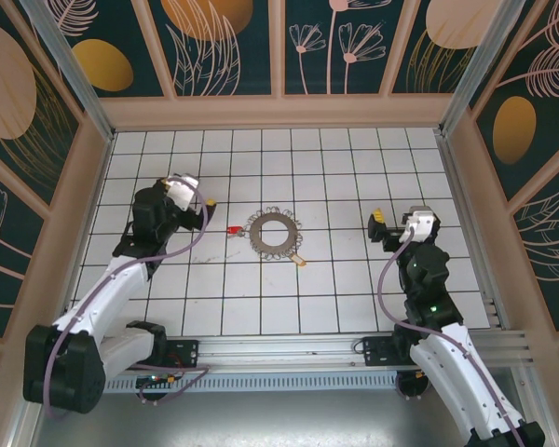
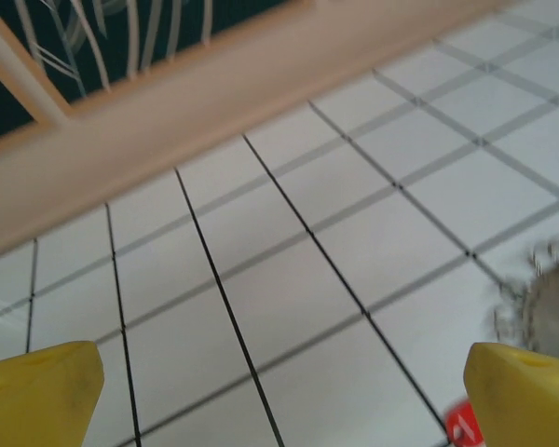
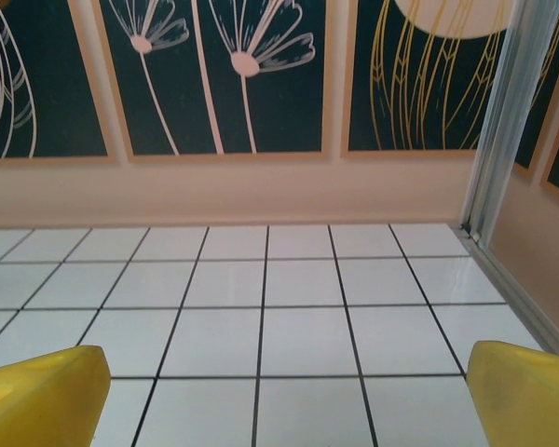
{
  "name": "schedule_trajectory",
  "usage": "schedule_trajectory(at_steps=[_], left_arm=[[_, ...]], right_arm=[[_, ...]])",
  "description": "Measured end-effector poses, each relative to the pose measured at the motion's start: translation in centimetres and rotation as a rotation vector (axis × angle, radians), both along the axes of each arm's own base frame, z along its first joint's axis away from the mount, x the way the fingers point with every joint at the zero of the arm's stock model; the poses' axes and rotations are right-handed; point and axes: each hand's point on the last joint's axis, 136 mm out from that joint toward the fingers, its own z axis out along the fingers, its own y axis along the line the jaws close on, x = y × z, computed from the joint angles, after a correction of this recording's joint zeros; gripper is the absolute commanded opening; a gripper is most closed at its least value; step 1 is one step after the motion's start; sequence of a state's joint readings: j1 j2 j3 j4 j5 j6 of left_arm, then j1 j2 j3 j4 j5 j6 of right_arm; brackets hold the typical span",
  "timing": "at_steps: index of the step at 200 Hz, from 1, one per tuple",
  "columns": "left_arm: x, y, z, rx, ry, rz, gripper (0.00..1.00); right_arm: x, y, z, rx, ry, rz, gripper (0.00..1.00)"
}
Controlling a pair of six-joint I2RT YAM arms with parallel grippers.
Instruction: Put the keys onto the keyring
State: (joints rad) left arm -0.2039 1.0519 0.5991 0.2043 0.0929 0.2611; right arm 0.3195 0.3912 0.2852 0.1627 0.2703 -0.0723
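White tiles with dark grout lines cover the table (image 1: pixel 354 279), walled in by dark panels (image 1: pixel 228 47) painted with pale flowers and gold discs. My left gripper (image 1: pixel 206 210) hangs left of centre, jaws spread wide with nothing between them; from its wrist, the yellow fingertips (image 2: pixel 37 396) sit at opposite edges over bare tile. My right gripper (image 1: pixel 380 229) is well off to the right, equally wide and empty. The keyring (image 1: pixel 274 233) lies flat mid-table between my two grippers, its yellow-orange tag (image 1: pixel 301 262) at the near right rim. The keys (image 1: pixel 233 231) lie at the ring's left rim, near my left gripper; I cannot tell whether they touch. Their red tag (image 2: pixel 461 428) bears a white mark too blurred to read
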Motion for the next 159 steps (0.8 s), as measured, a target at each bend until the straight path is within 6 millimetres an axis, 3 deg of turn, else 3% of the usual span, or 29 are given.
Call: schedule_trajectory(at_steps=[21, 42, 67, 93, 125, 159], left_arm=[[-0.8, 1.1, 0.5, -0.070, -0.067, 0.059, 0.99], [-2.2, 2.6, -2.6, -0.103, -0.065, 0.134, 0.99], [-3.4, 4.1, -7.7, -0.113, -0.005, 0.214, 0.99], [-3.4, 5.0, -10.5, -0.119, 0.018, 0.274, 0.99], [-2.2, 5.1, -9.6, -0.137, -0.056, 0.281, 0.99], [-0.9, 5.2, -8.8, -0.139, -0.126, 0.292, 0.99]], right_arm=[[0.1, -0.2, 1.2, 0.027, -0.056, -0.007, 0.99], [0.2, -0.6, 0.9, 0.060, -0.103, -0.011, 0.99], [0.9, -1.1, -3.0, 0.075, -0.091, -0.015, 0.99], [1.9, -2.1, -7.5, 0.077, 0.008, -0.039, 0.99], [3.4, -2.9, -7.2, 0.084, -0.030, -0.039, 0.99], [4.7, -3.5, -8.2, 0.084, -0.031, -0.036, 0.99]])
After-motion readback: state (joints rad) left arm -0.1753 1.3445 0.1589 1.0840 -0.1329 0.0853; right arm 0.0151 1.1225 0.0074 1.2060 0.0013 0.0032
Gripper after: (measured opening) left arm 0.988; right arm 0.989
